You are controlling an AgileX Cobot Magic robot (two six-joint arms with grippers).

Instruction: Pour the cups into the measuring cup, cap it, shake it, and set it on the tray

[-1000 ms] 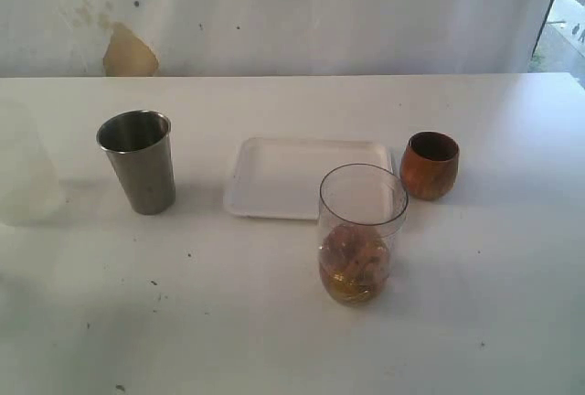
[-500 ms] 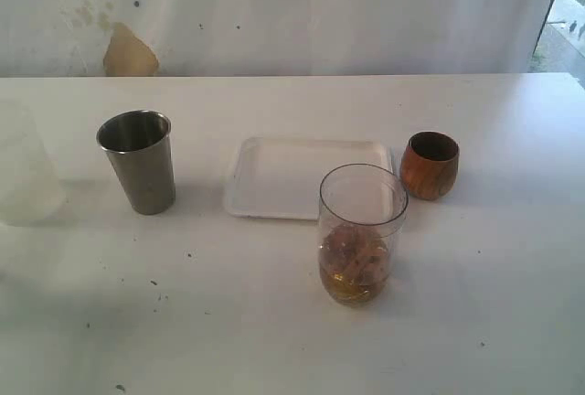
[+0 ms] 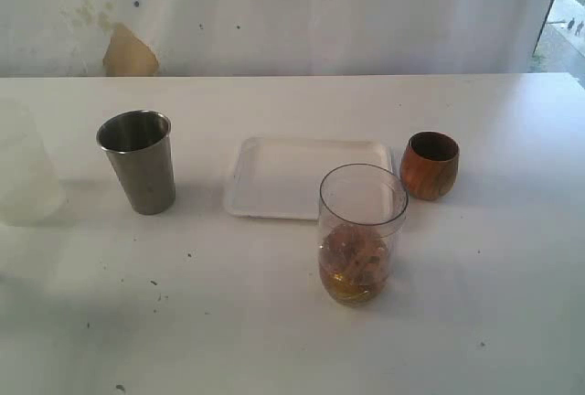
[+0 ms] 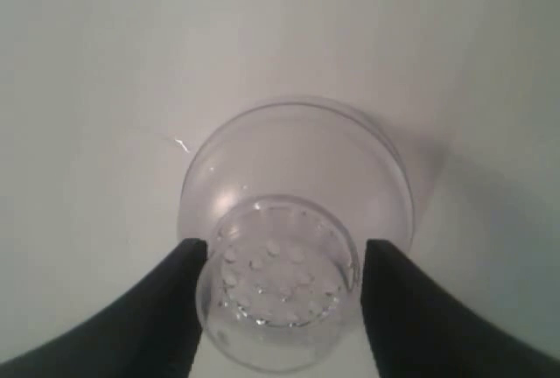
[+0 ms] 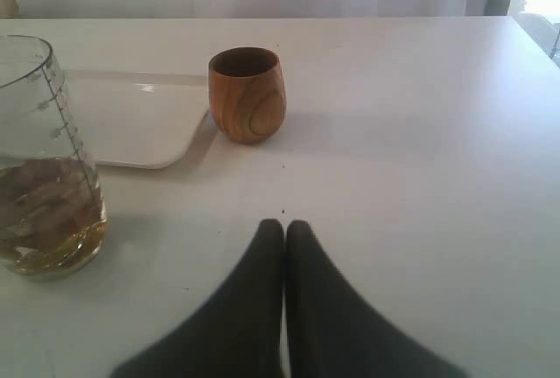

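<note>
Your L gripper (image 4: 283, 254) looks to be closing on the clear cap (image 4: 297, 164), fingers partway closed.
R gripper (image 5: 284, 227) is sitting fully closed, empty.

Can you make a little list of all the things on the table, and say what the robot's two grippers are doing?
Tumbler: upright, left of tray
Tray: mid-table, nothing on it
Measuring cup: on the table by the tray's near corner, no cap, brownish contents at the bottom
Wooden cup: upright, right of tray
Cap: clear, with small bumps on top
Left gripper: closing on the cap, it seems
Right gripper: shut, holding nothing
</note>
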